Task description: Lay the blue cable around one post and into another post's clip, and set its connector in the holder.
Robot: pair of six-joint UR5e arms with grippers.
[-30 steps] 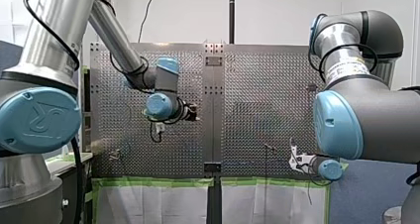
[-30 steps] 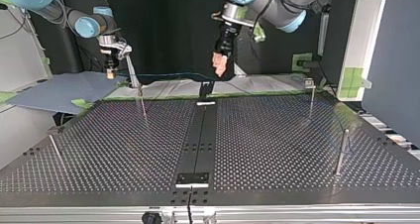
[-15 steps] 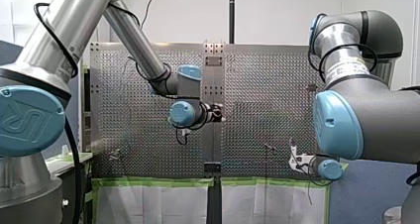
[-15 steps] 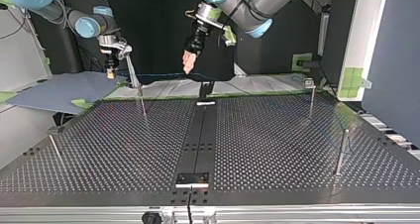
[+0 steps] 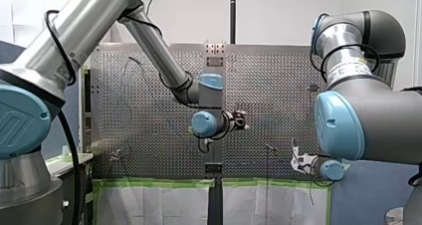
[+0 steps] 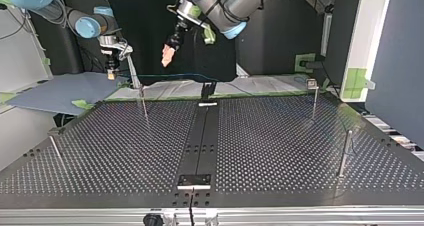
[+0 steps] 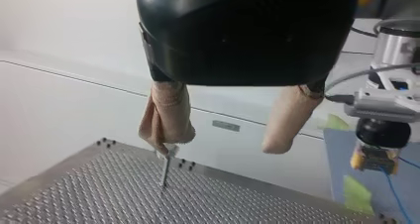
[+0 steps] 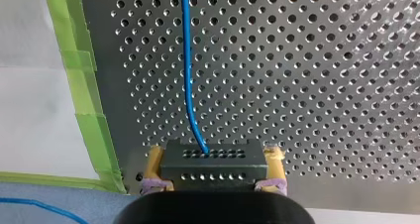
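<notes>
left gripper (image 7: pixel 220 143): beige-padded fingers (image 7: pixel 168 116) spread wide, nothing between them; it hangs high over the far edge of the perforated table (image 6: pixel 280 136), at eleven o'clock in the top view.
right gripper (image 8: pixel 214 155): yellow pads (image 8: pixel 154 165) clamped on both sides of the connector (image 8: pixel 213 168); at ten o'clock in the top view, off the table's far corner.
connector: black block, held in the right gripper.
blue cable (image 8: pixel 187 75): leaves the connector's face and runs ahead over the table; in the top view it heads toward three o'clock along the far edge.
post (image 6: pixel 144 105): upright, at five o'clock from the right gripper, near the cable.
</notes>
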